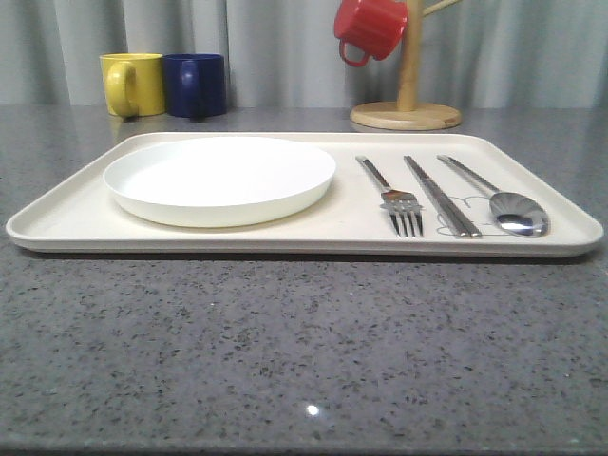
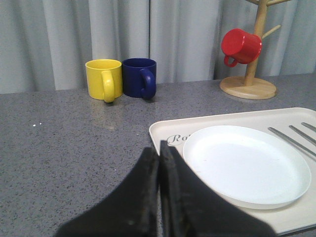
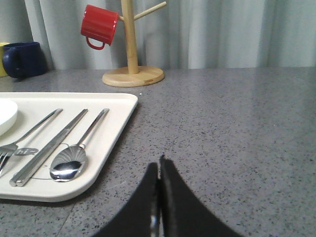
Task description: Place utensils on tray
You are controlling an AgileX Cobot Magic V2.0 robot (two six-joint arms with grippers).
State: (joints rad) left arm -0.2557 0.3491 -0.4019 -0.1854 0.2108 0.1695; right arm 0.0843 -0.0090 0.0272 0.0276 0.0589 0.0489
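Tray: fork, chopsticks, spoon laid right of plate. Left gripper, right gripper closed, empty. Placing judged finished; no further move required.

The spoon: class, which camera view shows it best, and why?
The right wrist view: the spoon lies close, its whole bowl and handle plain. The front view shows it whole but foreshortened. The left wrist view shows only handle ends at the edge.

Pretty even, soft light all round, everything sharp. The speckled grey stone table has one tiny glare dot near the front; the shiny oval-bowled silver spoon shows reflections, with faint shadows beneath the large cream rectangular tray.
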